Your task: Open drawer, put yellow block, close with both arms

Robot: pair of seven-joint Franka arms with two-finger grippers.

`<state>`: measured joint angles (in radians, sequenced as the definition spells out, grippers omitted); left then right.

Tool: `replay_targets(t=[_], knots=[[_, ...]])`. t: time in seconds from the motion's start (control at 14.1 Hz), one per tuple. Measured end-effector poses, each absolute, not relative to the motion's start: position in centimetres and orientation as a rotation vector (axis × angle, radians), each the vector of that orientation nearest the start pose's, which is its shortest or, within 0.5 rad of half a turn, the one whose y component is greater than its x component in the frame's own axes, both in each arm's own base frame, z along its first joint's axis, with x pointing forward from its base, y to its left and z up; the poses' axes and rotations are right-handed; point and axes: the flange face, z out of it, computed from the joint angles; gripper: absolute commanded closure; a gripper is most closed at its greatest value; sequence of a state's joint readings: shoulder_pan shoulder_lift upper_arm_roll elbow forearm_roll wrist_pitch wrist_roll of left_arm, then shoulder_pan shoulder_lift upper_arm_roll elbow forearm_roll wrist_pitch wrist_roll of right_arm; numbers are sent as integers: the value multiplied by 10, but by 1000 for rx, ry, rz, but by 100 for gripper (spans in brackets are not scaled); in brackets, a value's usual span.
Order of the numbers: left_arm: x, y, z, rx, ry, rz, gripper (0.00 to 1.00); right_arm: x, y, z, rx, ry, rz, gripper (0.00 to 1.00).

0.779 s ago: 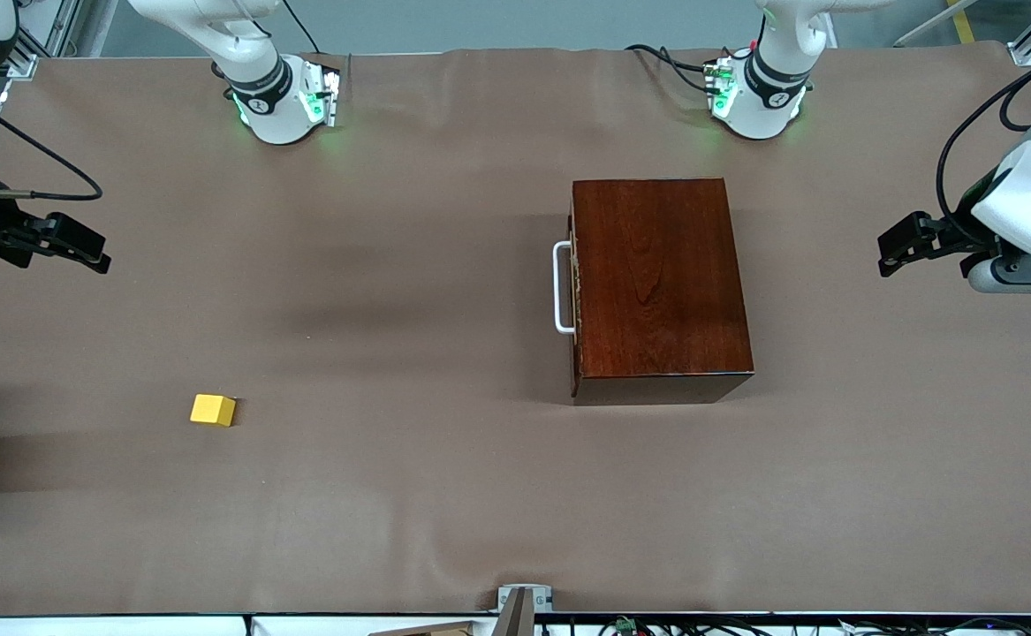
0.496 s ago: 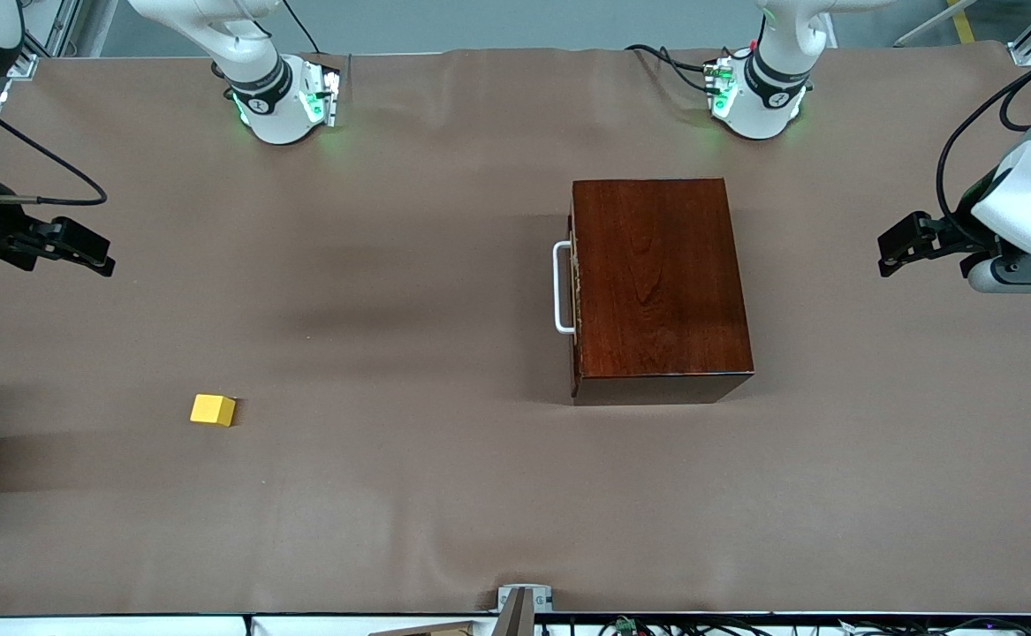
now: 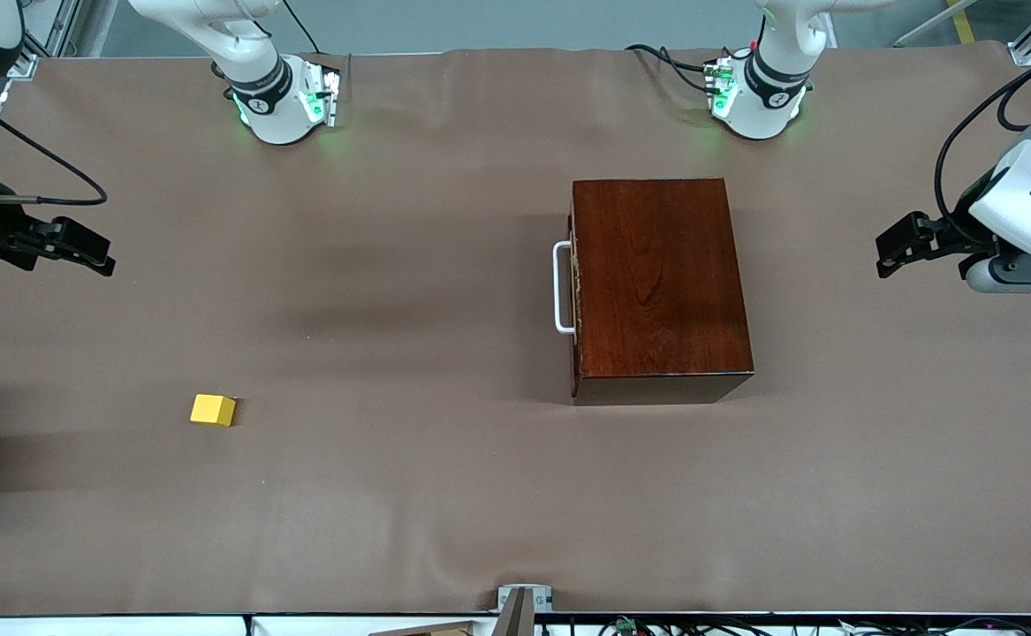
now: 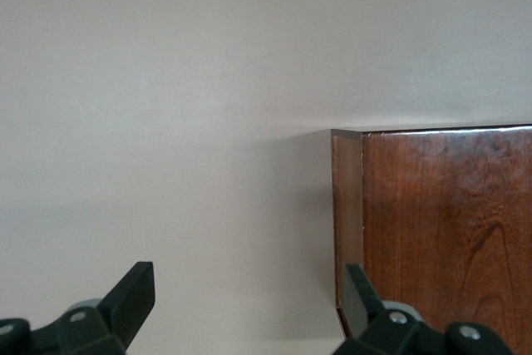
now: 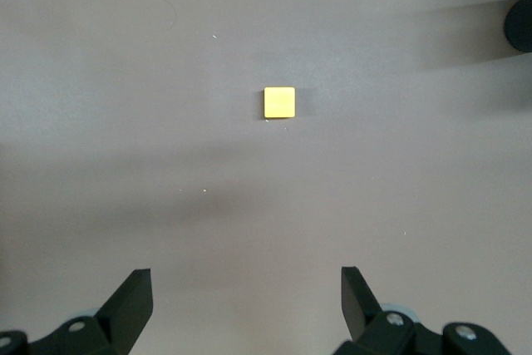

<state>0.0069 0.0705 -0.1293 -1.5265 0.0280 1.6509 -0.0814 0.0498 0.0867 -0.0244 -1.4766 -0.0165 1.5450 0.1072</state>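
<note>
Brown table [image 3: 444, 495] — drawer [image 3: 573, 291] shut, yellow block [image 3: 213, 410] well apart.

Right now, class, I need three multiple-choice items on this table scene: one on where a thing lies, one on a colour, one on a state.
1. Where does the yellow block lie?
A. On top of the wooden box
B. On the bare table, toward the right arm's end
C. Between a gripper's fingers

2. What colour is the drawer's handle?
A. White
B. Black
C. Yellow

3. What state is the drawer in?
A. Pulled fully out
B. Shut, its front flush with the box
C. Lifted out of the box

Answers:
1 B: the block sits alone on the cloth, apart from the box.
2 A: the bar shows white against the dark front.
3 B: no tray shows; the open left gripper and open right gripper both hang apart from it.
</note>
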Motion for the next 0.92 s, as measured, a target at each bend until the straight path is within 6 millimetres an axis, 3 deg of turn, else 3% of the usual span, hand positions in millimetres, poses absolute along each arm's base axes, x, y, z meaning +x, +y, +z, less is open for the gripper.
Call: replay_targets(t=[0.21, 0.42, 0.64, 0.78, 0.92], knots=[[583, -73, 608, -3128, 83, -75, 0, 579, 13, 618, -3160, 130, 26, 0], [591, -108, 589, -3138, 37, -47, 0, 579, 7, 618, -3160, 148, 23, 0], [592, -159, 575, -3145, 94, -27, 0, 580, 1, 618, -3160, 165, 16, 0], [583, -206, 576, -3147, 175, -35, 0, 581, 2, 619, -3158, 176, 5, 0], [567, -253, 579, -3156, 150, -45, 0, 581, 2, 619, -3154, 219, -2, 0]])
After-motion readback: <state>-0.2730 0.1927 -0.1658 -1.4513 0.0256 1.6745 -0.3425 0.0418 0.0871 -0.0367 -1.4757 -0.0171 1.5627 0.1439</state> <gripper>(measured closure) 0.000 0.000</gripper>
